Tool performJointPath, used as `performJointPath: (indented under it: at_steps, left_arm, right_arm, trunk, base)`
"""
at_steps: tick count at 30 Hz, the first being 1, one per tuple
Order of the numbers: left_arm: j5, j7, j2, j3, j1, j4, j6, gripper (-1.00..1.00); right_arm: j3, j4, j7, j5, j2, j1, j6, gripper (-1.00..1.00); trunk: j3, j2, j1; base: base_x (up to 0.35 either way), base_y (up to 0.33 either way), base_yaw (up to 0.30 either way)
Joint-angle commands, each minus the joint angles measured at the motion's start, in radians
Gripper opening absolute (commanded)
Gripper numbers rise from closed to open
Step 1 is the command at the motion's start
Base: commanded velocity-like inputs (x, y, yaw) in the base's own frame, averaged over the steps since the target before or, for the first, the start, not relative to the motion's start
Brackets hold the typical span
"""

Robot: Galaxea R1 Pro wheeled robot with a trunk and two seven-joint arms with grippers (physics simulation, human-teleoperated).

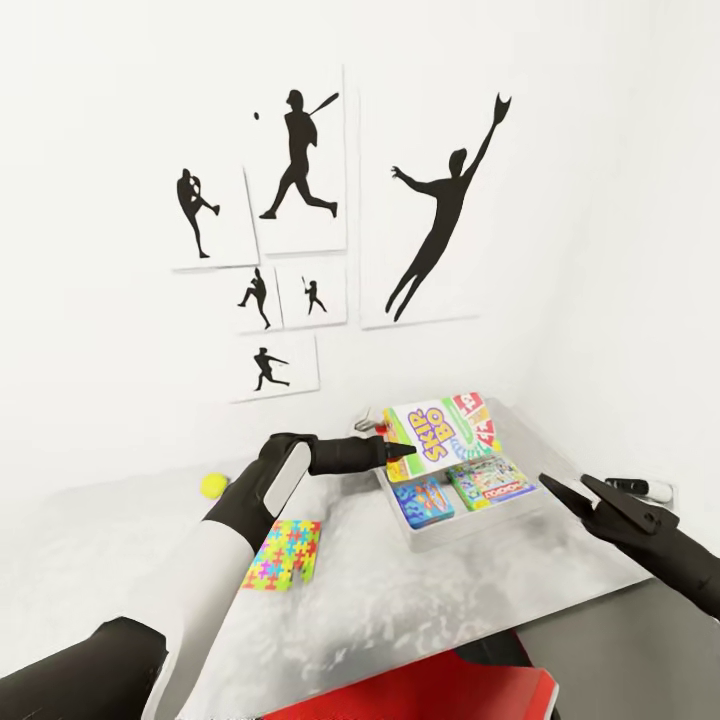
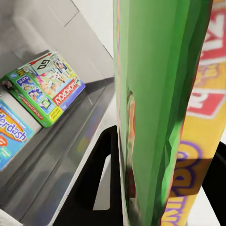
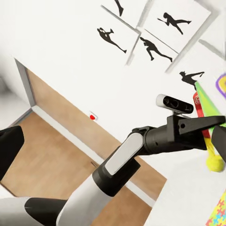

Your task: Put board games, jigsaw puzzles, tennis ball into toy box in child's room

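your left pincer (image 1: 400,452) is clamped on the large green-edged skip-bo board game box (image 1: 440,428), held tilted over the light grey toy box (image 1: 425,538) on the white bench (image 1: 400,600). release it askew and it may catch the rim. the bin holds two smaller games. your right pincer (image 1: 570,492) hangs apart. the jigsaw-patterned puzzle (image 1: 283,553) and yellow tennis ball (image 1: 212,485) remain out.

head high over table (image 1: 150,540), left wrist close, sharing toy box (image 1: 430,535)

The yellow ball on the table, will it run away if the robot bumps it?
Probably. The tennis ball is round and sits loose on the flat table, nothing blocking it, so a nudge would likely roll it. It looks small and light, maybe slipping from a claw.
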Motion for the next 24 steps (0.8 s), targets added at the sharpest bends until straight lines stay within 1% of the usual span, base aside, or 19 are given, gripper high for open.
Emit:
performJointPath:
  at_steps: [1,6,18,22,24]
  left_arm:
    - [0.003,0.000,0.000,0.000,-0.001,-0.003,0.006,-1.00]
    - [0.004,0.000,0.000,0.000,-0.001,-0.016,0.006,-1.00]
    - [0.005,-0.001,0.000,-0.004,-0.001,-0.061,0.011,-1.00]
    - [0.005,-0.002,0.000,-0.046,-0.001,-0.081,0.013,-1.00]
    - [0.005,-0.006,0.000,-0.059,-0.001,-0.091,0.013,-1.00]
  right_arm:
    - [-0.010,0.000,0.005,-0.003,0.000,0.005,0.004,1.00]
    - [-0.022,0.000,0.008,-0.008,0.004,0.013,0.004,1.00]
    - [-0.021,0.000,0.009,-0.009,0.012,0.014,0.004,1.00]
    - [-0.026,0.000,0.010,-0.009,0.012,0.014,0.004,1.00]
    - [-0.028,0.000,0.011,-0.008,0.012,0.014,0.004,1.00]
  trunk:
    - [-0.004,-0.002,0.001]
    - [-0.012,-0.002,0.001]
    - [-0.031,-0.002,0.001]
    - [-0.035,-0.002,0.001]
    - [-0.036,-0.002,0.001]
  base:
    - [0.000,0.000,0.075]
    - [0.000,0.000,0.075]
    - [0.000,0.000,0.075]
    - [0.000,0.000,0.028]
    - [0.000,0.000,-0.003]
